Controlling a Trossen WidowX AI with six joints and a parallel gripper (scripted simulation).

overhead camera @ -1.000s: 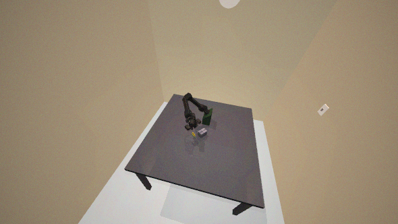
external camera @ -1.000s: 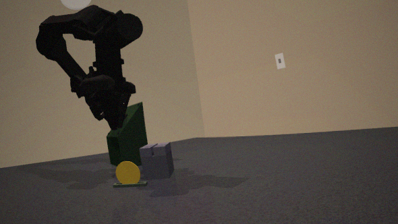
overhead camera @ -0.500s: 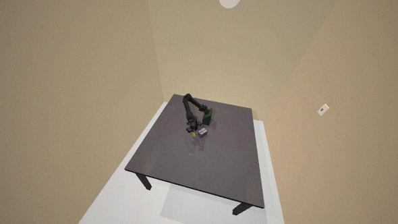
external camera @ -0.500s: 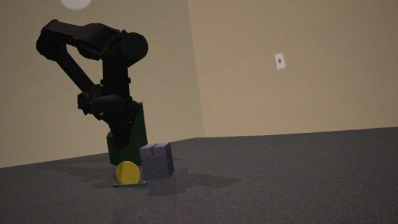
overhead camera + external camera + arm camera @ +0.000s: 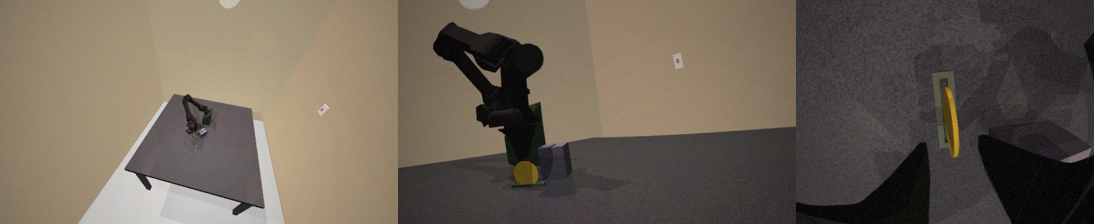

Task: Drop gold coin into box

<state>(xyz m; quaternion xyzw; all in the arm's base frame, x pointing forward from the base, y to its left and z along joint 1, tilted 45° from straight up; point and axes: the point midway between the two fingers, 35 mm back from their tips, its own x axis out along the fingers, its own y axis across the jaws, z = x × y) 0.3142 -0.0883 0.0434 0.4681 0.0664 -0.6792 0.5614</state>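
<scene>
Hovering Above Coin, Grasp Not Yet Made

Grey box (image 5: 556, 160) just right of holder. Gripper (image 5: 954, 156) directly over coin (image 5: 950, 121), fingers partly apart, empty. Coin upright in holder (image 5: 939, 111), edge running along the gap between fingers; straight descent indicated.

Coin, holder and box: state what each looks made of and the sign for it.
Coin: flat matte yellow-gold with no glint, so metal is only a guess. Holder: dull dark-green, thin flat slab, could be plastic or painted. Box: plain matte grey with sharp edges, plastic-like or painted, material open. The claw hangs partly open just above the coin.
</scene>
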